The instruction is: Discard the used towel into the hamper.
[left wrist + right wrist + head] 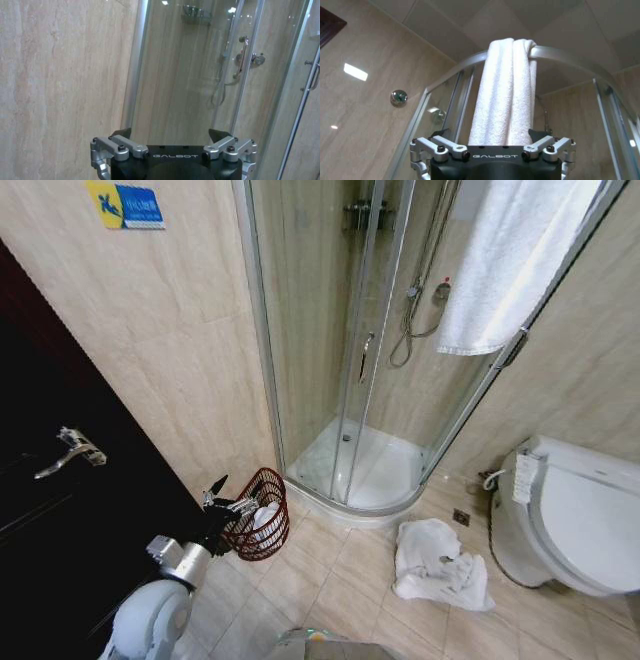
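1. The hamper (259,515), lower left of the head view, is dark reddish-brown open wire weave, with something white inside.
2. The crumpled towel (436,564) on the floor, lower right, is white.
3. The hanging towel (505,260), upper right, is white too.
4. The wall (170,330) is beige tile with faint streaks; the floor tiles (330,580) are similar beige.
5. The sign (126,204), upper left, is blue and yellow.
6. The door (50,480), at left, is near black, with a silver handle.
7. The toilet (575,515), at right, is white.
8. The left gripper (222,498) is black and silver.

Head view high, tilted down; left wrist view faces about level, right wrist view upward (all share shower enclosure (370,350)).
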Robot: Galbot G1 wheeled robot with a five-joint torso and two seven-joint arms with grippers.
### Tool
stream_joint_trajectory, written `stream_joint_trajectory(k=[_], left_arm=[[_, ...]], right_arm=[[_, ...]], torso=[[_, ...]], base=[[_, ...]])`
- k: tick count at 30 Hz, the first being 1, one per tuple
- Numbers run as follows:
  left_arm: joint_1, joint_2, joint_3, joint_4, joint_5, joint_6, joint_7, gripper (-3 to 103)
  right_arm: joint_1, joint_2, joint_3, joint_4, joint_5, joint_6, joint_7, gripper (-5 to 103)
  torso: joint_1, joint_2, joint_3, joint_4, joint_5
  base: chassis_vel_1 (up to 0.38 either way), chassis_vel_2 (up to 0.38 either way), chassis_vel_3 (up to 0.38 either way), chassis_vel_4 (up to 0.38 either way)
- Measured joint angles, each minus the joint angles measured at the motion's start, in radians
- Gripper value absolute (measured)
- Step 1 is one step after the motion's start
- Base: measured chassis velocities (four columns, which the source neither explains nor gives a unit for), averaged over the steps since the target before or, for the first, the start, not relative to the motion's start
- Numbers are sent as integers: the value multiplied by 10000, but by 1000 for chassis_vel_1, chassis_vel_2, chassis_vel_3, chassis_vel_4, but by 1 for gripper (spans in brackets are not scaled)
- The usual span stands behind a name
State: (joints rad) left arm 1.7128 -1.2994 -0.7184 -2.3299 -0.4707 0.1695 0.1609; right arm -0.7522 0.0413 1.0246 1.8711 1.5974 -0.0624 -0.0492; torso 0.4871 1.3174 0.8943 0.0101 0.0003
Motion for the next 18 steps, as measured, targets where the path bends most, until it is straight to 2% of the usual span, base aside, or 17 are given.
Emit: stream_joint_trajectory(k=[1,8,9,13,18], left_arm=[[0,0,0,0,0,0,0,100],[-1,0,1,0,0,0,0,100],[-1,0,1,0,0,0,0,100],[0,0,1,0,0,0,0,100],[0,0,1,0,0,-1,0,100]], right_arm=[[0,0,0,0,0,0,0,100],[-1406,-1523,682,-1241,126,688,243,100],[-1406,-1523,682,-1241,126,688,243,100],[-1879,-2406,943,-2109,875,795,332,100],[-2133,-2903,1117,-2421,1510,812,160,100]], torso=[[0,0,0,0,0],[0,0,0,3,-6],[0,0,0,3,-6],[1,0,0,0,-2],[1,0,0,0,-6]], base=[[0,0,0,0],[0,0,0,0],[0,0,0,0],[0,0,0,0],[0,0,0,0]])
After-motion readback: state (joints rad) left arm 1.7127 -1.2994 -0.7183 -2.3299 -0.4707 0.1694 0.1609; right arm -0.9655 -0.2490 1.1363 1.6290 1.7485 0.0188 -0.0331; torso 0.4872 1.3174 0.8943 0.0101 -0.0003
